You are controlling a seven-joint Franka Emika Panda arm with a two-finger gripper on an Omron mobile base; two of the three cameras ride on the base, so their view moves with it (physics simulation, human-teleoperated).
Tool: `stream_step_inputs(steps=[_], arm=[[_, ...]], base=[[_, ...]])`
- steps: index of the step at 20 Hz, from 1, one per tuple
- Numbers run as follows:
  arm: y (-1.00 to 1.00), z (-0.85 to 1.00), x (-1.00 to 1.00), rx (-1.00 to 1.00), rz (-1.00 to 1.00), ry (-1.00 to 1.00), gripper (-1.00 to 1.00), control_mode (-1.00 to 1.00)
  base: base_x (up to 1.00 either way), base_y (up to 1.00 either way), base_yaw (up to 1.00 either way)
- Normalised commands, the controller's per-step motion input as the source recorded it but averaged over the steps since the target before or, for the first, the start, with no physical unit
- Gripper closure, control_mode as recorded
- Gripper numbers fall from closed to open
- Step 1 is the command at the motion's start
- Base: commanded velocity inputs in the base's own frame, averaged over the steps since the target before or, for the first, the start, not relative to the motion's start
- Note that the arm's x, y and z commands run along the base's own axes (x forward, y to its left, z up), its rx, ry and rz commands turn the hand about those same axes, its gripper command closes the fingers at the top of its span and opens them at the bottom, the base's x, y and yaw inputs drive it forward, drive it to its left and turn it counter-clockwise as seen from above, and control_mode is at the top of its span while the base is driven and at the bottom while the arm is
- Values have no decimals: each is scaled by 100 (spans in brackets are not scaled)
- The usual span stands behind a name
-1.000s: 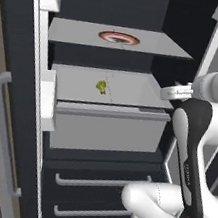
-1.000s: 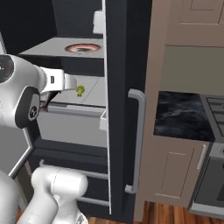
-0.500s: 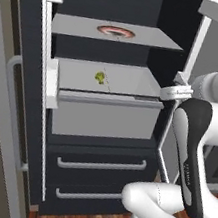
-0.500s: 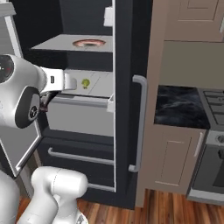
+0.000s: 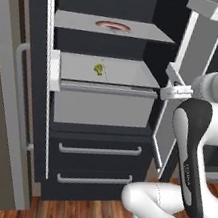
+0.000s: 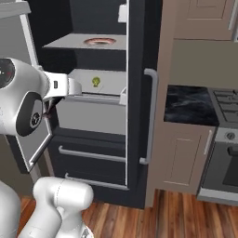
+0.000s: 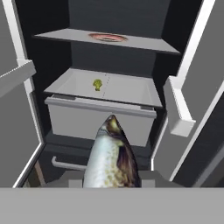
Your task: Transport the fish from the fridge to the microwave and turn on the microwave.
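fish sits pinched in the gripper, outside the open fridge and in front of its middle shelf. taking it out looks done; carrying it to the microwave and switching that on are left.

The tall open fridge has a dark-grey to black cabinet, light grey shelves, white door bins and two dark lower drawers with silver bar handles. The small leafy vegetable around the middle of the middle shelf is yellow-green. The round plate on the upper shelf has an orange-red rim. The slim fish is silvery grey with a mottled brown-and-yellow back. The floor planks are reddish-brown wood.
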Motion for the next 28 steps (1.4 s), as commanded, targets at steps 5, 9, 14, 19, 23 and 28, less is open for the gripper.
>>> stream_step_inputs(steps=[5,9,14,19,23,28], arm=[[0,0,0,0,0,0,100,100],[0,0,0,0,0,0,100,100],[0,0,0,0,0,0,100,100],[0,0,0,0,0,0,100,100],[0,0,0,0,0,0,100,100],[0,0,0,0,0,0,100,100]], base=[[-36,-27,0],[-13,-49,-2],[-9,-56,-4],[-9,-57,-4],[-3,-57,-4],[0,-56,-4]])
